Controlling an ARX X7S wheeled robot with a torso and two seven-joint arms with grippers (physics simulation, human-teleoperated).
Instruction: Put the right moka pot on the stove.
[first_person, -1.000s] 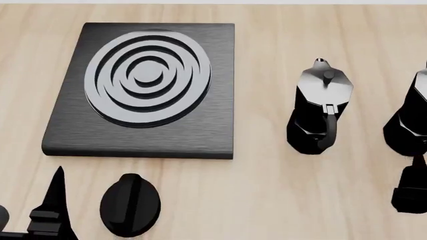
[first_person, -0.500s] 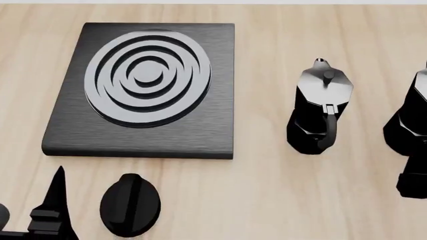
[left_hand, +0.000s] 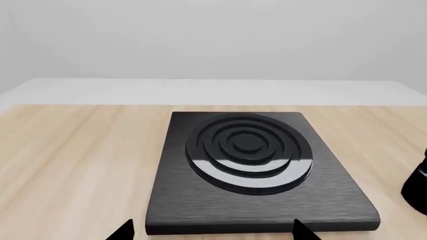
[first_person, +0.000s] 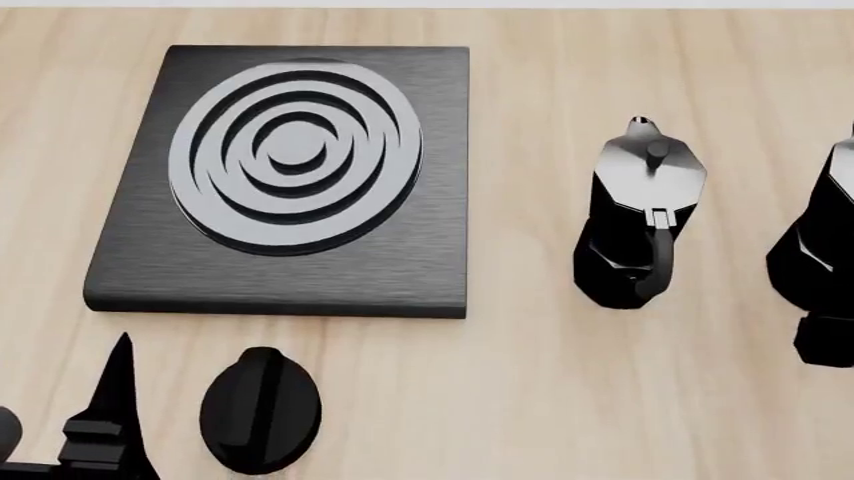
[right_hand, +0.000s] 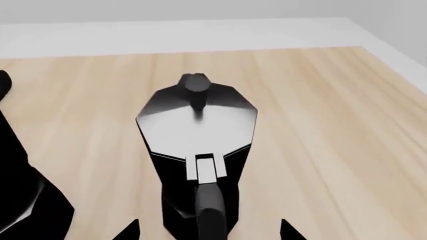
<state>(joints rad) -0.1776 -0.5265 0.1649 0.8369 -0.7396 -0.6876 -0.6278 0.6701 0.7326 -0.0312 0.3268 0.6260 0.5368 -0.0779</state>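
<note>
Right moka pot (first_person: 821, 235) sits upright at the right edge of the surface (first_person: 534, 380), cut off by the head view's frame. In my right wrist view it's dead ahead, silver lid and knob facing me, black handle toward the camera.

Change over the last second: right pincer (first_person: 825, 340) has moved up the head frame slightly, staying just below the pot's base. Reads as the approach closing in on the handle side. Its fingertips show as two dark points flanking the handle in the wrist view, so the jaws stand apart, nothing held yet.

Other moka pot (first_person: 638, 215) stands between the target and the stove (first_person: 287, 180), untouched. Stove lies flat toward the far-left of the surface, ring burner bare. Round black knob (first_person: 260, 408) sits near the front edge.

Left pincer (first_person: 100, 425) is parked at the front-left corner, tips spread apart, facing the stove.

My read: still pre-grasp. Next is closing on the handle or body, then carrying past the near pot without clipping it.
</note>
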